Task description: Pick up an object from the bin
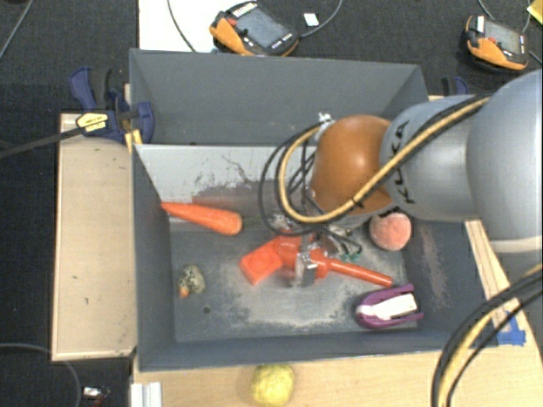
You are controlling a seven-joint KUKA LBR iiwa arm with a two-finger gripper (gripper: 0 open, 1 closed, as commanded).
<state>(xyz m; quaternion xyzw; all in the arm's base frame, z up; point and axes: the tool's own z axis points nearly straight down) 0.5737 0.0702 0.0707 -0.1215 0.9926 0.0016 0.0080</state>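
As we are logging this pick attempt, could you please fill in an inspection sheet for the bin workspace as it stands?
Surface: grey metal bin, floor scuffed with pale marks.
Job's things: orange flat-headed tool mid-bin, directly under the gripper; whether it is gripped cannot be told.
Clutter: carrot at left; small mottled lump lower left; pink ball at right; purple-and-white item lower right.
Grippers: gripper low over the tool's neck; open or shut cannot be told.
Cables: black and yellow cables looped round the wrist, part of the arm.
Surroundings: orange-and-black device and white paper beyond the bin; yellow round thing in front of it.
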